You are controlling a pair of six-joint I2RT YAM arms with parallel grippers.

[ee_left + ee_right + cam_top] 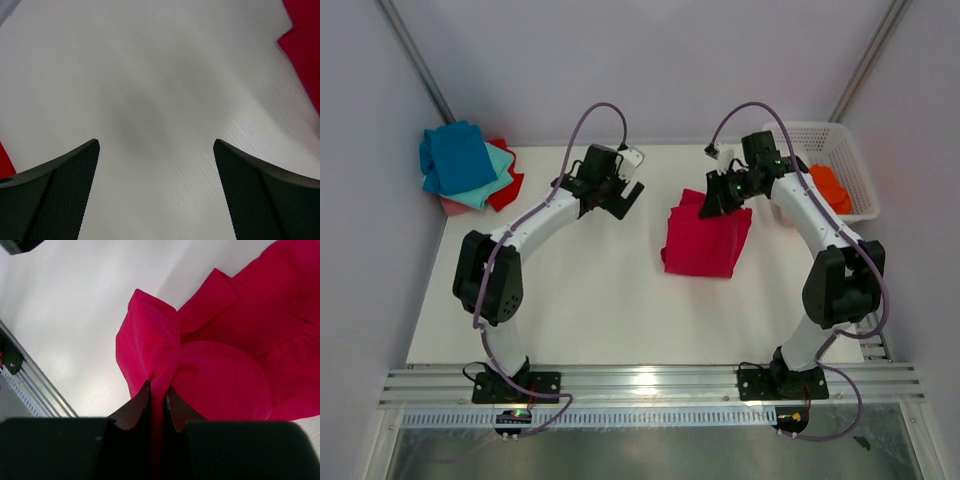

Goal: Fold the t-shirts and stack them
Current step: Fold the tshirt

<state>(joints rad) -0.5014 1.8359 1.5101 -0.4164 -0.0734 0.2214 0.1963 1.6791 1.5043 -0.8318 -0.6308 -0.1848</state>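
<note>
A crimson t-shirt (705, 240) lies partly folded in the middle of the table. My right gripper (713, 205) is shut on its far edge; in the right wrist view the cloth (220, 375) bunches up between the fingertips (142, 395). My left gripper (625, 200) is open and empty, above bare table left of the crimson shirt, whose edge shows at the right of the left wrist view (305, 40). A stack of shirts sits at the far left corner: a blue one (455, 155) on top, teal (495, 180), red (508, 190) and pink (450, 205) beneath. An orange shirt (830, 187) lies in the basket.
A white lattice basket (840, 150) stands at the far right corner of the table (600, 300). A metal rail (650, 385) runs along the near edge by the arm bases. Walls close in on the left, right and back.
</note>
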